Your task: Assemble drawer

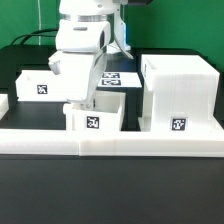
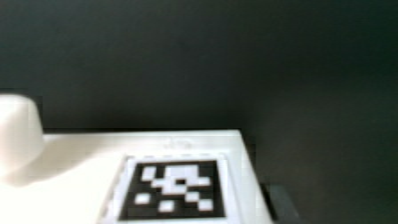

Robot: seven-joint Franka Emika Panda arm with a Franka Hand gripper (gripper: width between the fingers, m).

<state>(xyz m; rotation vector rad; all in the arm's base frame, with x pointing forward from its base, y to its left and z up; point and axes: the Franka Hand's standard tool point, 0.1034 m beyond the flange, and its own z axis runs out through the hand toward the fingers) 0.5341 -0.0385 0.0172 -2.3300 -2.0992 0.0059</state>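
A small open white drawer box (image 1: pixel 95 117) with a marker tag on its front stands at the front centre. The large white drawer housing (image 1: pixel 178 95) stands to the exterior view's right. Another white box part (image 1: pixel 43 83) sits at the exterior view's left. My gripper (image 1: pixel 80 103) is low at the small box's left rear corner, and its fingertips are hidden behind the box wall. The wrist view shows a white panel with a tag (image 2: pixel 175 188) close up and one dark finger (image 2: pixel 286 203) right beside its edge. The other finger is not visible.
A low white wall (image 1: pixel 110 141) runs along the table's front. The marker board (image 1: pixel 117 76) lies behind the arm. A rounded white shape (image 2: pixel 15 140) shows at the wrist view's edge. The table is black.
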